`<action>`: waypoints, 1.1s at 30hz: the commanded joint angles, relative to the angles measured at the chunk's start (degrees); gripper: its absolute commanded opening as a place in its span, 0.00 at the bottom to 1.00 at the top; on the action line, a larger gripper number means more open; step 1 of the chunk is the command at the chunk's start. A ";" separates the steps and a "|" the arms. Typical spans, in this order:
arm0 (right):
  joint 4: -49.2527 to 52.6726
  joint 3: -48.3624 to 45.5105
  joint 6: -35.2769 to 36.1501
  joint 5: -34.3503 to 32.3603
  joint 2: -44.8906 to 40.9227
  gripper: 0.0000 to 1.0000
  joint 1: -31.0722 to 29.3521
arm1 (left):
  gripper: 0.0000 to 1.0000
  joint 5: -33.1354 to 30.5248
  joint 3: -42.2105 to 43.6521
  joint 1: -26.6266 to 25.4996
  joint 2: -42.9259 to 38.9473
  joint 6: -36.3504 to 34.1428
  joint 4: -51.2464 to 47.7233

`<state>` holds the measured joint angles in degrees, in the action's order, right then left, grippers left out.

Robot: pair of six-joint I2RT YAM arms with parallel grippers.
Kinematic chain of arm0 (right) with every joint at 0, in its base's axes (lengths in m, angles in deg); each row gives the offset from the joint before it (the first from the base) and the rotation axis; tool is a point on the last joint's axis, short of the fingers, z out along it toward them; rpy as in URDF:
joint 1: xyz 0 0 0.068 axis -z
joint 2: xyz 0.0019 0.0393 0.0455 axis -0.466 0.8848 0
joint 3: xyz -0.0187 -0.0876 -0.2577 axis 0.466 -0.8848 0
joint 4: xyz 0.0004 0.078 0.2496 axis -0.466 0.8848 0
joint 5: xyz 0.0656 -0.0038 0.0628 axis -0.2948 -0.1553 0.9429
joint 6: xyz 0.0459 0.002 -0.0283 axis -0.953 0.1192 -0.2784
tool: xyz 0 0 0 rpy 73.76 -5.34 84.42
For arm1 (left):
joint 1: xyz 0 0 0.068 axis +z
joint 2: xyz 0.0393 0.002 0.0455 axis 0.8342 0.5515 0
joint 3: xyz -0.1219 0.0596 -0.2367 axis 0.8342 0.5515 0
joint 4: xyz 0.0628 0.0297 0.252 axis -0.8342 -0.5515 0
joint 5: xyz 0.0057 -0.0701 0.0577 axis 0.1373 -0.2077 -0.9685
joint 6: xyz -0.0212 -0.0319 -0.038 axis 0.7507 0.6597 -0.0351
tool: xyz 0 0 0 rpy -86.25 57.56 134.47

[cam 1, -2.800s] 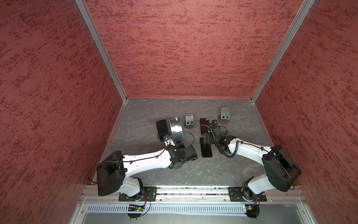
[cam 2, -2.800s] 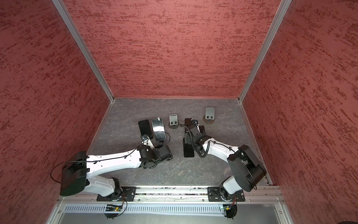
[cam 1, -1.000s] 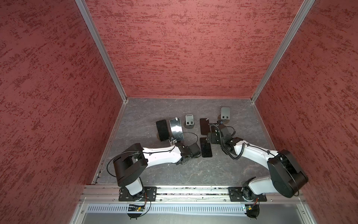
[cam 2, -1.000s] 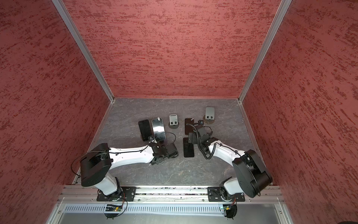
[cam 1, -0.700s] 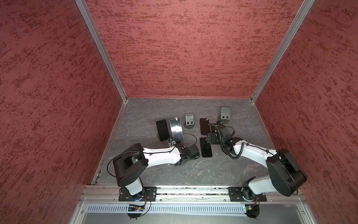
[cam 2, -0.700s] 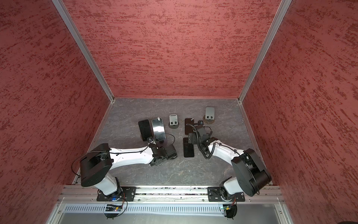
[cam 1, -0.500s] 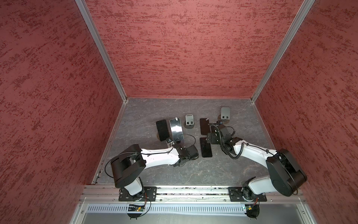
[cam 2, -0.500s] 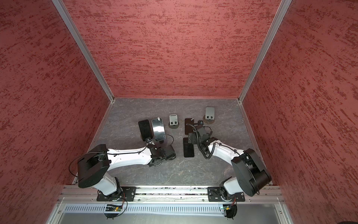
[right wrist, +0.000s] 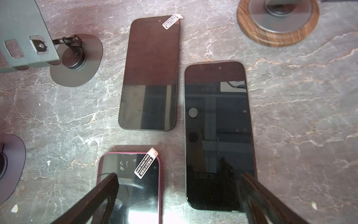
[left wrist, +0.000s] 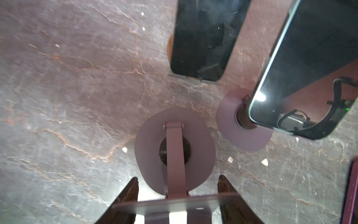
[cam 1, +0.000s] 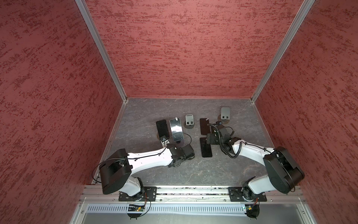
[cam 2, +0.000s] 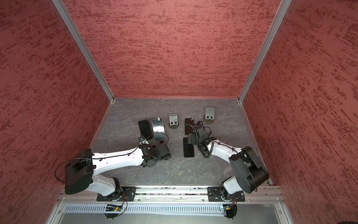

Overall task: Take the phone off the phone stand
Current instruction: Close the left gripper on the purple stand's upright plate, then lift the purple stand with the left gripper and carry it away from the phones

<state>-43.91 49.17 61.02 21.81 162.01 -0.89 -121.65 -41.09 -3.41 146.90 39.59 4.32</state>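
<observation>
Grey stone tabletop (cam 1: 193, 170) carried two phones (cam 1: 176, 129) propped on their phone stands (left wrist: 228, 124) at the left; left gripper (left wrist: 178, 177) pinched an empty stand's plate (left wrist: 174, 203), right gripper (right wrist: 179, 174) gaped, so lifting a phone straight up seemed safest.

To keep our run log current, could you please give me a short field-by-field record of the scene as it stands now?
phones on stands: black phone and reflective phone, side by side
phones flat on the table: stickered phone, dark phone, pink-edged phone
empty stands: grey stand; stand on wooden base
left gripper: shut on the plate of a third empty stand
right gripper: open above the flat phones, holding nothing
</observation>
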 commanded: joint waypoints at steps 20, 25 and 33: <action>1.32 1.80 -0.54 0.94 -4.79 0.99 0.63 | 0.62 10.46 6.91 30.06 -15.06 -36.57 12.27; 3.06 3.00 -0.41 -0.31 -6.65 0.99 0.63 | 0.62 13.63 6.27 37.96 -14.00 -42.29 15.80; 4.99 3.67 -0.86 -1.77 -8.51 0.99 0.64 | 0.62 19.08 3.42 47.34 -9.02 -48.74 22.29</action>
<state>-40.72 51.05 60.97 22.00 154.78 -0.87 -105.44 -35.32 41.83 136.21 -4.84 21.85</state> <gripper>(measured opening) 0.990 0.620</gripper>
